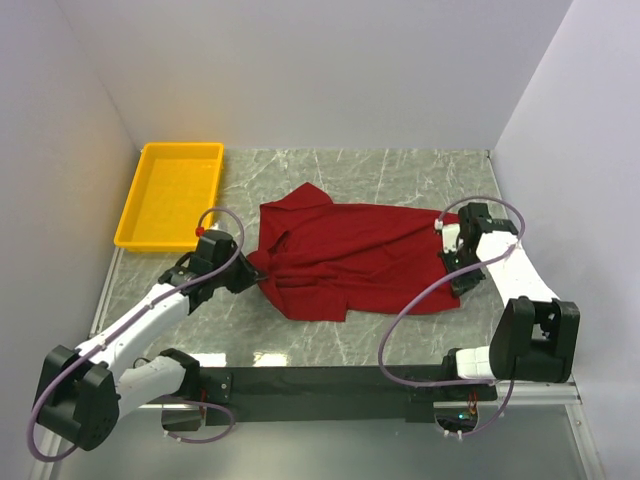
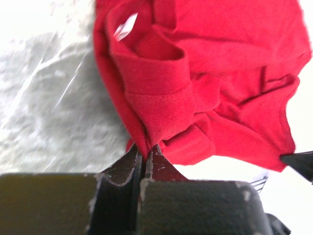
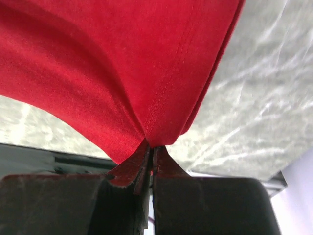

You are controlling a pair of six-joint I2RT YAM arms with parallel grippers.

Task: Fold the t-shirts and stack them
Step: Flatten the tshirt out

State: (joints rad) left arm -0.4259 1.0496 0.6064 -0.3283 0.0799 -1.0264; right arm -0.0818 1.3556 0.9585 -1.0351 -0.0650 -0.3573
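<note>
One dark red t-shirt (image 1: 350, 255) lies spread and rumpled across the middle of the marble table, its white neck label (image 2: 125, 27) showing in the left wrist view. My left gripper (image 1: 252, 275) sits at the shirt's left edge, shut on a bunched fold of cloth (image 2: 146, 147) near the collar. At the shirt's right edge my right gripper (image 1: 452, 262) is shut on a hemmed corner (image 3: 150, 142), and the cloth fans up from its tips. The t-shirt (image 3: 122, 63) fills the upper left of the right wrist view.
A yellow tray (image 1: 172, 193) stands at the back left of the table. White walls close in the left, back and right sides. A black rail (image 1: 320, 385) runs along the near edge between the arm bases.
</note>
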